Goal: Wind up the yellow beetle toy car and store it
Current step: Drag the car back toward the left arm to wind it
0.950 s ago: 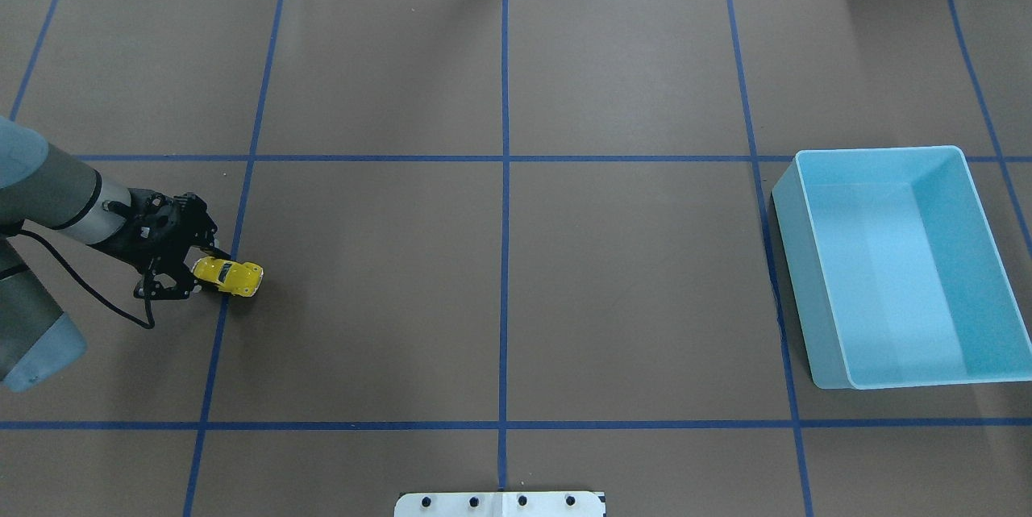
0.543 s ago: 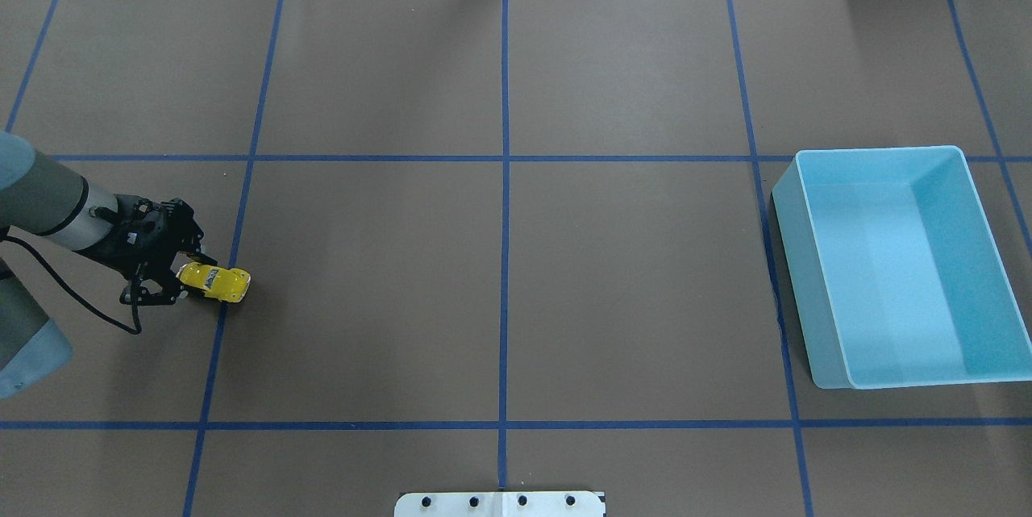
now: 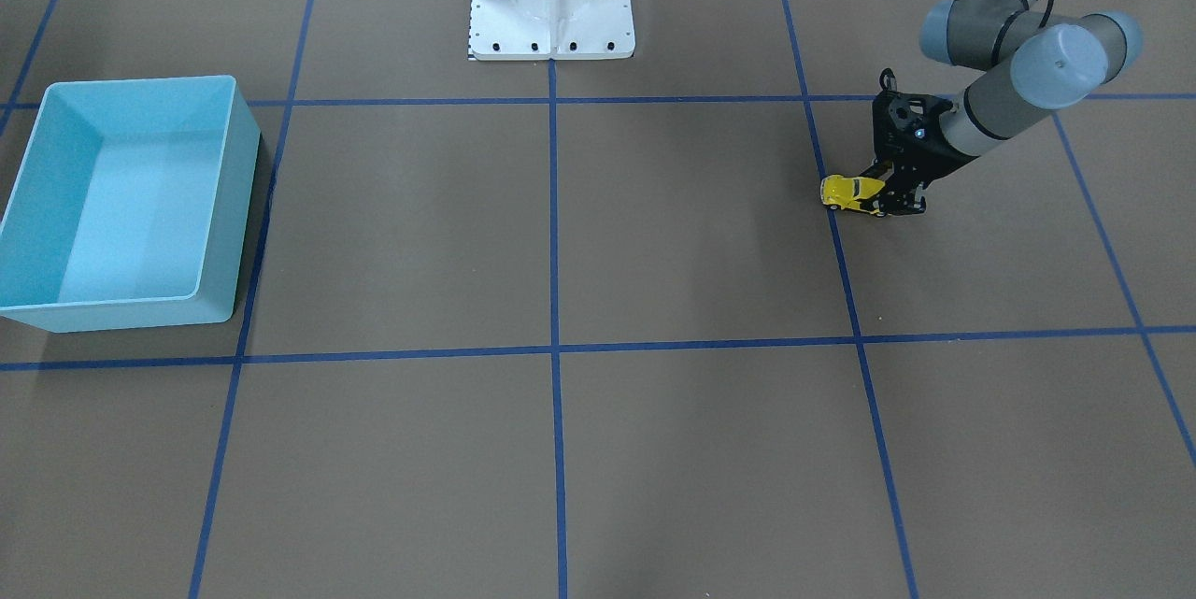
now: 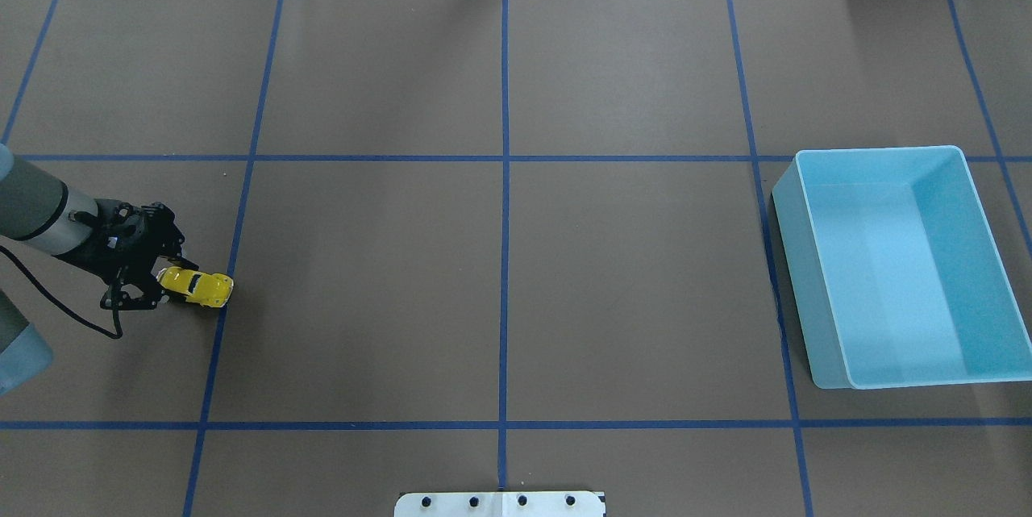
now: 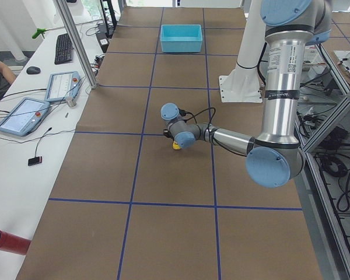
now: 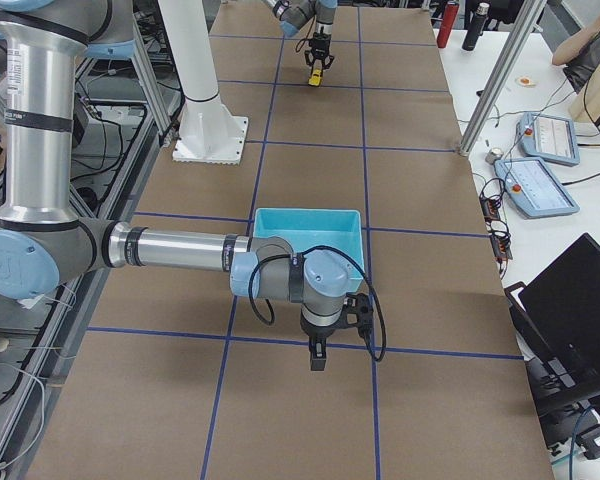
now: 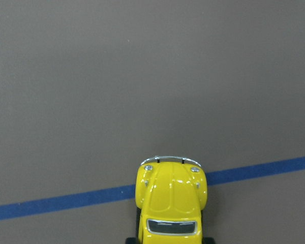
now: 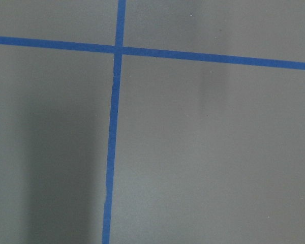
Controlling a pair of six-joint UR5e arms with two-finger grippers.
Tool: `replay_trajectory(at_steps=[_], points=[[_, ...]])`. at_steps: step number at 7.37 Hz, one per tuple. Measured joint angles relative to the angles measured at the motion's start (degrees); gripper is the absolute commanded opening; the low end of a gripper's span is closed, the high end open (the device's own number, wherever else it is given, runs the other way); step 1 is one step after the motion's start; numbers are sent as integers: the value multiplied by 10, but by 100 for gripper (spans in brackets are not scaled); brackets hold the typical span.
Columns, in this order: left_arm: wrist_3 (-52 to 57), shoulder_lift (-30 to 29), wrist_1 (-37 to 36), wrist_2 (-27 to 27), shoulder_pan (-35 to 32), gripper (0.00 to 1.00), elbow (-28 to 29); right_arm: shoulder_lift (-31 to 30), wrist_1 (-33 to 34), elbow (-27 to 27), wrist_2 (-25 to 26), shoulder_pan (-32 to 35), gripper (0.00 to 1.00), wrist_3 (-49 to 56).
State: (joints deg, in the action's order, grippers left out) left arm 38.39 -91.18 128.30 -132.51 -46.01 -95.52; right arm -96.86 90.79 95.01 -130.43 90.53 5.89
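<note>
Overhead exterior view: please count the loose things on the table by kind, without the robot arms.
yellow beetle toy car: 1
light blue bin: 1
Total: 2

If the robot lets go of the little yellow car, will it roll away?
Probably not: the yellow car has small wheels but the table looks flat, so it would likely stay put. Its shiny, hard-looking shell is probably stiff and slippery. Tiny beside the left tool, it is likely light.
</note>
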Motion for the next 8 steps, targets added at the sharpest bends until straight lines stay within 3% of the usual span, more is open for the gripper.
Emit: replay_trajectory(at_steps=[8], points=[[5,20,2,-8,-12,0,5,0,0,0,0,0,99,0]])
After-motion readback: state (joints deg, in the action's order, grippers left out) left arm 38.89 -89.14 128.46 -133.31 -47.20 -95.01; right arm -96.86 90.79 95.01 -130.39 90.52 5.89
